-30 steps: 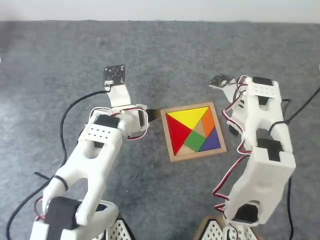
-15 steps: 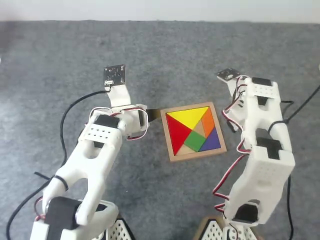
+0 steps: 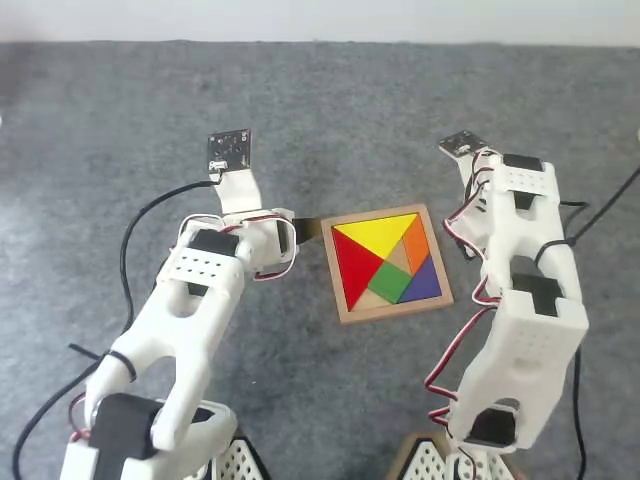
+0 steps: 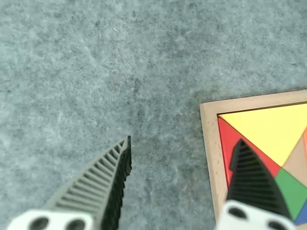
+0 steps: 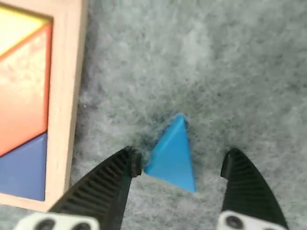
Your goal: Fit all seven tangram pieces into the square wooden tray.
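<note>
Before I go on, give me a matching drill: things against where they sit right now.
1. light blue triangle
2. yellow triangle
3. left gripper
4. right gripper

A. open, astride the rim of the tray
B. fitted in the tray
C. on the mat beside the tray
D. open, either side of a loose piece

Pairs: 1-C, 2-B, 3-A, 4-D.

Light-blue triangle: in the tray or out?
Out: the light-blue triangle lies on the carpet beside the tray, within the open right gripper.
</note>
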Robot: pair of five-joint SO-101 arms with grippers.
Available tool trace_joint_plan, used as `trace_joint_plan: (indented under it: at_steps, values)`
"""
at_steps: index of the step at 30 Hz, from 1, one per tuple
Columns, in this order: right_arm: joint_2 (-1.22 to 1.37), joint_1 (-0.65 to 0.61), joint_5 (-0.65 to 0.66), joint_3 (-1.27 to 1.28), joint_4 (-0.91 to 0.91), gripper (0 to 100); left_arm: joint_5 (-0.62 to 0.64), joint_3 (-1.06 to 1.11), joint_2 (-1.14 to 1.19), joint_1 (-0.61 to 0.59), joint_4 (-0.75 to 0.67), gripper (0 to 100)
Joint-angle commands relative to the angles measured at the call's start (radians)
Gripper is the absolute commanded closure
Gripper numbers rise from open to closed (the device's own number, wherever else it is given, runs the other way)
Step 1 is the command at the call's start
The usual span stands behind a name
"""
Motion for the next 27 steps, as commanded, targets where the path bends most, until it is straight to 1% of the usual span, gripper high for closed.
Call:
trace_joint_plan:
  at_steps: [1, 5, 10, 13, 16, 20, 24, 27]
  values:
    - [0.002, -0.027, -0.011, -0.005, -0.004, 76.5, -0.008, -0.016, -0.037, 0.000, -0.015, 68]
    - [0.002, -0.027, -0.012, -0.005, -0.004, 85.4, -0.008, -0.016, -0.037, 0.002, -0.015, 68]
    - [0.002, -0.027, -0.012, -0.003, -0.004, 88.9, -0.008, -0.016, -0.037, 0.002, -0.015, 68]
    - [0.002, -0.027, -0.012, -0.003, -0.002, 92.6, -0.008, -0.016, -0.037, 0.002, -0.015, 68]
    - [0.002, -0.027, -0.012, -0.003, -0.002, 93.7, -0.008, -0.016, -0.037, 0.002, -0.015, 68]
    - [-0.008, -0.021, -0.009, -0.021, 0.048, 93.1, -0.008, -0.016, -0.037, 0.002, -0.015, 68]
    - [-0.054, -0.007, -0.012, -0.021, 0.137, 83.7, -0.008, -0.016, -0.037, 0.002, -0.015, 68]
    - [-0.067, 0.005, -0.049, -0.020, 0.186, 76.7, -0.008, -0.016, -0.037, 0.002, -0.015, 68]
